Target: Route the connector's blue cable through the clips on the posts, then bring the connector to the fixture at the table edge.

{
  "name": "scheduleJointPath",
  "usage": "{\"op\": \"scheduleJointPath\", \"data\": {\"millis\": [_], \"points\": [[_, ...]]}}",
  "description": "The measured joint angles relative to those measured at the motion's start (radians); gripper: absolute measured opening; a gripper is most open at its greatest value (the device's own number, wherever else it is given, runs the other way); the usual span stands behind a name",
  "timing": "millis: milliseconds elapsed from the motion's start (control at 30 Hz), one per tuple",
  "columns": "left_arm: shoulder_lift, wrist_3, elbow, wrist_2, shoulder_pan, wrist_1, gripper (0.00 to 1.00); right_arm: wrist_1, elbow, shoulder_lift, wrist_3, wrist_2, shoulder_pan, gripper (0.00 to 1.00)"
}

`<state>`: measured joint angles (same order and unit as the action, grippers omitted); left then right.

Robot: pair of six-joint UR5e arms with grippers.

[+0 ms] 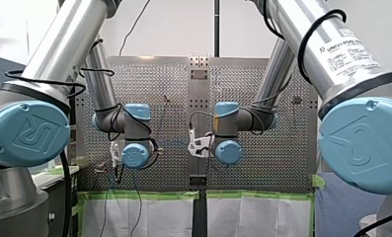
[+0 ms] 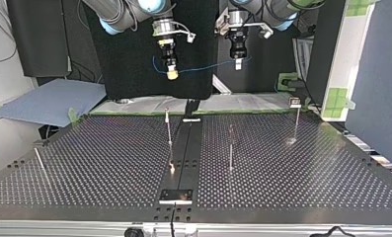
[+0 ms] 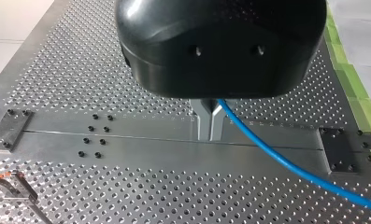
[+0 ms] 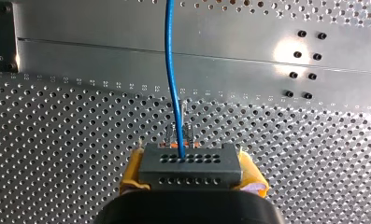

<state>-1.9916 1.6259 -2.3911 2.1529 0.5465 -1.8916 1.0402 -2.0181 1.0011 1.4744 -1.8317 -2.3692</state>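
My right tool (image 4: pixel 191 176), its yellow pads (image 4: pixel 132 173) closed on the flanks of the grey connector (image 4: pixel 190 162), holds that block face-out, so that the blue cable (image 4: pixel 170 70) leaves it straight toward 12 o'clock. My left tool (image 3: pixel 210 123), its metal fingers (image 3: pixel 202 123) pinched narrow on the same cable, grips it further along; from the fingers the cable runs off toward 4 o'clock. Two grips, I judge, let me steer the span between them as a line and not as a loose end. Both tools hang well above the bench (image 3: pixel 103 200). In the top view the span shows at 12 o'clock, strung between the tools with a slight sag, while the thin posts (image 2: pixel 230 148) stand below on the bench, from 9 o'clock round to 2 o'clock. The only holders present are the clips (image 2: pixel 295 102) on those posts; none has the cable in it, so routing is not yet begun. A dark plate (image 2: pixel 176 196) at 6 o'clock, on the bench's edge, may be the fixture.
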Motion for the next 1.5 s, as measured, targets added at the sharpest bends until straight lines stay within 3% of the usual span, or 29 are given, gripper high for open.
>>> {"op": "scheduleJointPath", "data": {"millis": [1200, 1500], "points": [[0.0, -0.002, 0.0, -0.001, 0.0, 0.0, 0.0, 0.0, -0.001, 0.0, 0.0, -0.001, -0.001, 0.02], [0.0, -0.003, 0.0, -0.002, 0.0, 0.0, 0.0, 0.003, -0.018, -0.055, -0.002, -0.004, -0.009, 0.02]]}}
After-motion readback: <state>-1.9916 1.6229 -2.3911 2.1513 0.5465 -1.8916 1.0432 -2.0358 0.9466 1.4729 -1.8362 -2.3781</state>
